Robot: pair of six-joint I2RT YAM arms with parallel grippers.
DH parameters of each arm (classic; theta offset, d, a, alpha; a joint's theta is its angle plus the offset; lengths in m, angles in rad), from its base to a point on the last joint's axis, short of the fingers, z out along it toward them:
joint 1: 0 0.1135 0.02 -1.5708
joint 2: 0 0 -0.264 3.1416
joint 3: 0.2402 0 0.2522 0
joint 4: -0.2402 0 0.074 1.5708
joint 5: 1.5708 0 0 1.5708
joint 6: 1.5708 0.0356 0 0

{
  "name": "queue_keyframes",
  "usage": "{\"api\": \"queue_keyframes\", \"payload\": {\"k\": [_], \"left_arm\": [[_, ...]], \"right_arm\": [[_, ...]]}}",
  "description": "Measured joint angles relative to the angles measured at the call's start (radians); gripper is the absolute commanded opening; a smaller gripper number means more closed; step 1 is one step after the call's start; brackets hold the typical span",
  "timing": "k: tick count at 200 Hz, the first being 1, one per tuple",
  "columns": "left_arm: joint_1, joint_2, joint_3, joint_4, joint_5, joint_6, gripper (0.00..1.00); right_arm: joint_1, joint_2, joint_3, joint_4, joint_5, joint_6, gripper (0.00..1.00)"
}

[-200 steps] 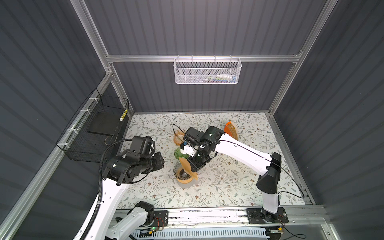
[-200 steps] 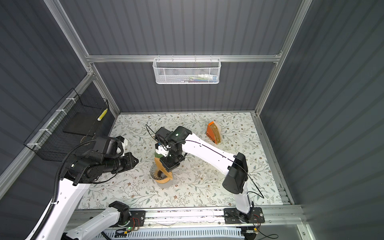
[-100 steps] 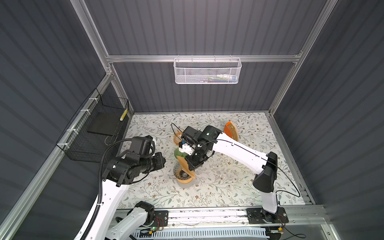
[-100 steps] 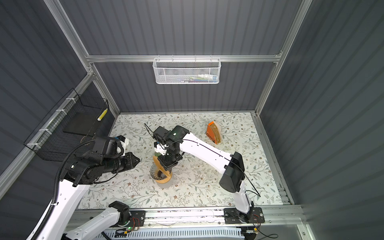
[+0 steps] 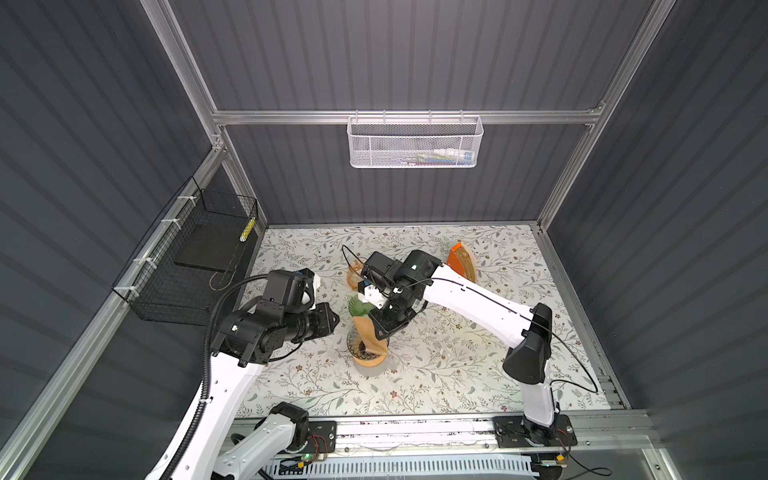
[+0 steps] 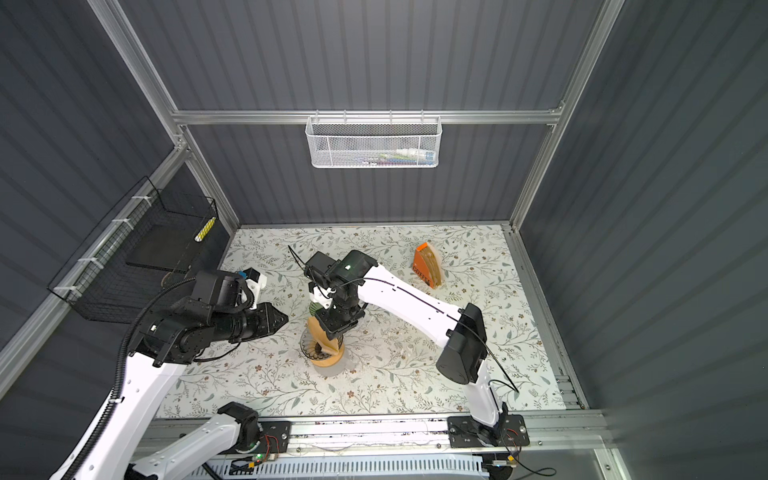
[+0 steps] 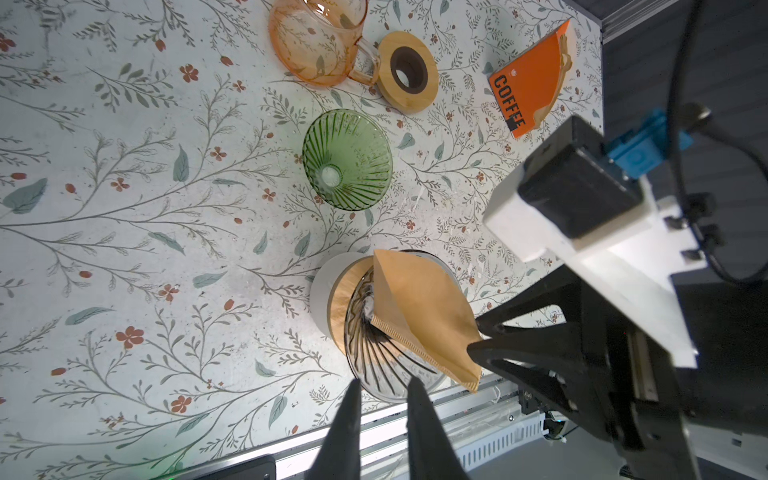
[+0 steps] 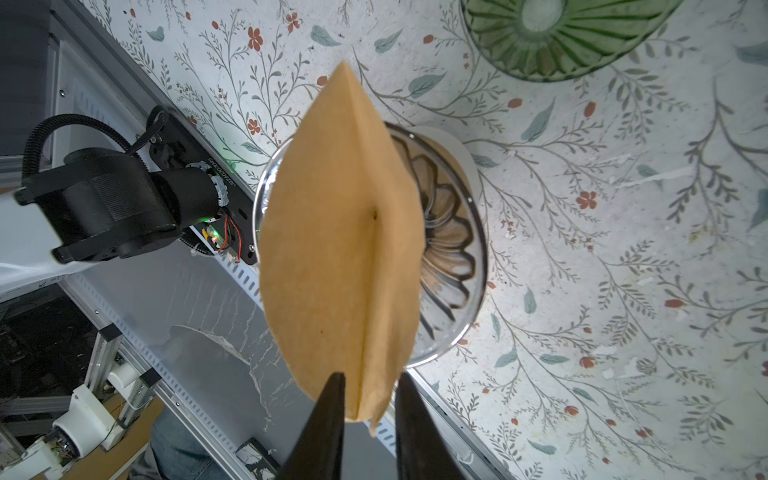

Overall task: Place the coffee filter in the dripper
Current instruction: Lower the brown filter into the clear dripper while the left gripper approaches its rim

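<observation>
The brown paper coffee filter (image 8: 340, 249) stands tilted in the clear glass dripper (image 8: 453, 249), tip down among its dark ribs. The dripper (image 5: 353, 348) rests on a wooden ring near the table's middle. My right gripper (image 8: 368, 376) is open, its fingers standing either side of the filter's upper edge with a gap showing. In both top views it hangs just above the filter (image 5: 365, 332) (image 6: 318, 332). My left gripper (image 7: 384, 384) is open by a narrow gap, holds nothing, and hovers left of the dripper (image 7: 374, 365), pointing at it.
A green ribbed glass funnel (image 7: 347, 166) sits just behind the dripper. Farther back are an orange glass cup (image 7: 316, 37) and a wooden ring (image 7: 409, 70). An orange filter box (image 6: 428, 266) stands at the back right. A black wire basket (image 5: 195, 257) hangs on the left wall.
The right gripper's jaws have parted around the filter's edge, and that arm has shifted slightly left. The filter stays standing in the dripper. The left arm has barely moved.
</observation>
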Motion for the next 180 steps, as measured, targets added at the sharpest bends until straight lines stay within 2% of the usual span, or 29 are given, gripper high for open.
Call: {"api": "queue_keyframes", "payload": {"k": [40,109,180], "left_arm": [[0.0,0.023,-0.035,0.029,0.062,0.0,0.21],[0.0,0.08,-0.053,0.121,0.154,-0.016,0.2],[-0.044,0.154,-0.06,0.157,0.195,-0.035,0.19]], "right_arm": [[-0.007,-0.034,-0.016,0.031,0.027,0.002,0.25],[-0.094,-0.196,-0.214,0.218,0.012,0.027,0.21],[-0.128,-0.212,-0.348,0.404,-0.037,0.049,0.21]]}}
